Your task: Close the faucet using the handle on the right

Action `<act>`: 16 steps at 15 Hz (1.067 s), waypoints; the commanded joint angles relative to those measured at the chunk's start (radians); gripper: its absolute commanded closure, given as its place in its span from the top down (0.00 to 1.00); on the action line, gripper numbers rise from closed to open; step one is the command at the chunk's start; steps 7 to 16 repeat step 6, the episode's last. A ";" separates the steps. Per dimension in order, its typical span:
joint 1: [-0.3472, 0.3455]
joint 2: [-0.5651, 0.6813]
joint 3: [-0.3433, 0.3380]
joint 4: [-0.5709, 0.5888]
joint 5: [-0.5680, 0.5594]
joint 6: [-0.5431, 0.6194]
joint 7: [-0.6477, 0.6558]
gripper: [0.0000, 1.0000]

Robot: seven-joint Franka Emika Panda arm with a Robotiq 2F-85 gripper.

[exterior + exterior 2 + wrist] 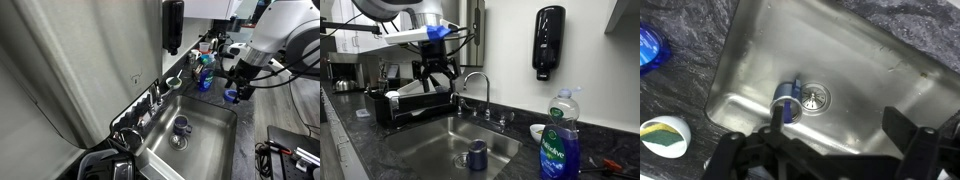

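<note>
The chrome faucet (473,84) stands behind the steel sink (420,143), with small handles at its base; the right one (506,119) is seen from the front. The faucet also shows in an exterior view (153,97). My gripper (437,72) is open and empty. It hangs above the sink's left part, apart from the faucet and its handles. In an exterior view it hovers over the counter edge (237,88). In the wrist view my two dark fingers (835,140) spread wide above the sink basin (860,60). The faucet is out of the wrist view.
A blue cup (477,153) lies in the sink by the drain (816,98). A blue dish soap bottle (558,142) and a white bowl (538,131) stand on the counter. A black dish rack (410,105) is left of the sink. A black soap dispenser (548,40) hangs on the wall.
</note>
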 commanded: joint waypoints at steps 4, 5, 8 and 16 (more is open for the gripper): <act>0.071 -0.110 -0.040 0.003 -0.013 -0.131 0.154 1.00; 0.076 -0.124 -0.040 0.003 -0.012 -0.141 0.165 1.00; 0.078 -0.132 -0.040 0.003 -0.012 -0.144 0.170 1.00; 0.078 -0.132 -0.040 0.003 -0.012 -0.144 0.170 1.00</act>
